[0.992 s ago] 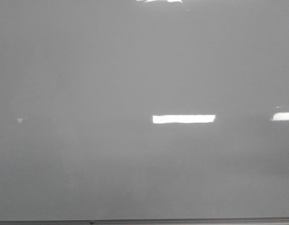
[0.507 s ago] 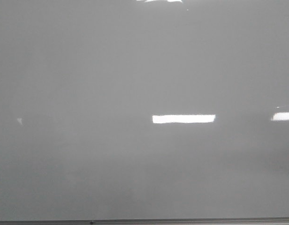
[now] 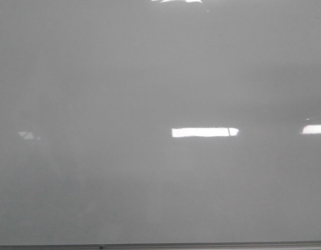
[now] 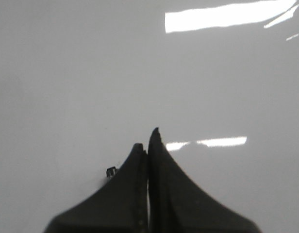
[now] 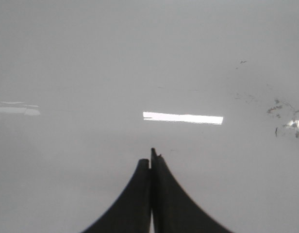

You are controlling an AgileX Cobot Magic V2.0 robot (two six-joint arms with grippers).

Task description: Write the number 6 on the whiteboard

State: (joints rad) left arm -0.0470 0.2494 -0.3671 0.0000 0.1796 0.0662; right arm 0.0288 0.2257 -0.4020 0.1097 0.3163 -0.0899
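1. On the whiteboard [image 3: 150, 78], central bright reflection [image 3: 205, 132] now crossed near its right end by a thin dark slanted line, absent before.
2. Small faint reflection at the left [image 3: 27, 135] larger and wider than earlier.
3. Faint shadowy smudges newly spreading below that left reflection.

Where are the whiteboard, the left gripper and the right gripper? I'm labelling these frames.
whiteboard [image 3: 150, 78]: front view, bare board surface.
left gripper [image 4: 148, 141]: left wrist view, between the closed fingertips.
right gripper [image 5: 151, 158]: right wrist view, between the closed fingertips.
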